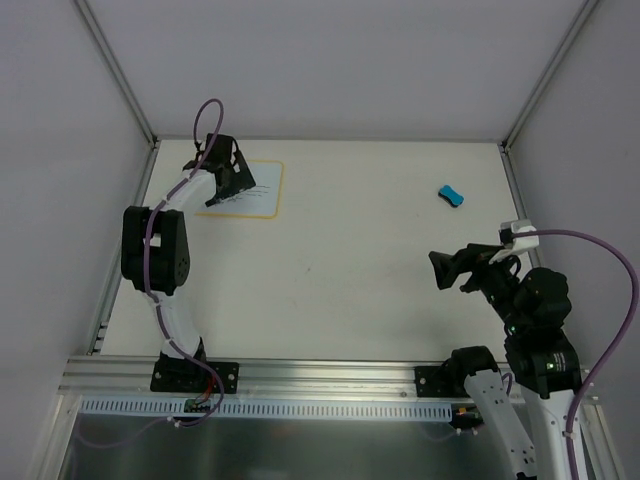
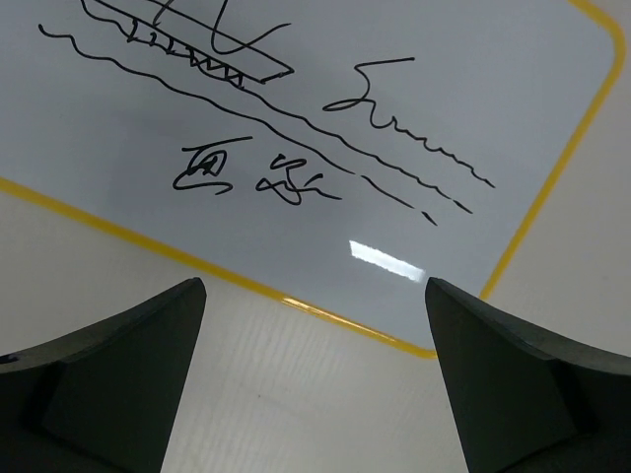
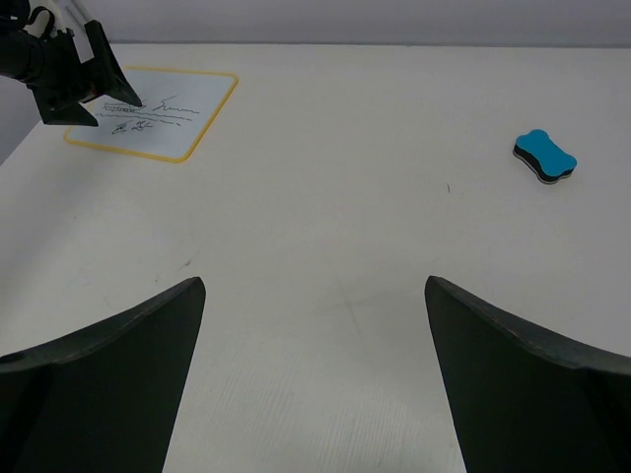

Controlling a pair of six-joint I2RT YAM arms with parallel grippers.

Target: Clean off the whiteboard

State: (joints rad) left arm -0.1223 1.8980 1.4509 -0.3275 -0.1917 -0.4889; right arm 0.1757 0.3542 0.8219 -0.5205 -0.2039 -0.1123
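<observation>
1. Two arms show in your top view. The left gripper (image 1: 230,185) hangs over the left part of the whiteboard (image 1: 265,190), which lies flat at the far left of the matte white table (image 1: 340,270). The right gripper (image 1: 447,270) is well apart from it, at the near right. A small blue eraser (image 1: 451,194) lies at the far right.
2. Your left wrist view shows a glossy white board with a thin yellow rim and a rounded corner. In black marker it bears wavy lines, a hatched bar, a zigzag squiggle and two handwritten marks I cannot read. The dark wedge-shaped fingers (image 2: 118,374) are spread wide and grip nothing.
3. In your right wrist view, that gripper's fingers are likewise splayed and empty. The eraser looks bone-shaped, with a blue top over a dark layer.
</observation>
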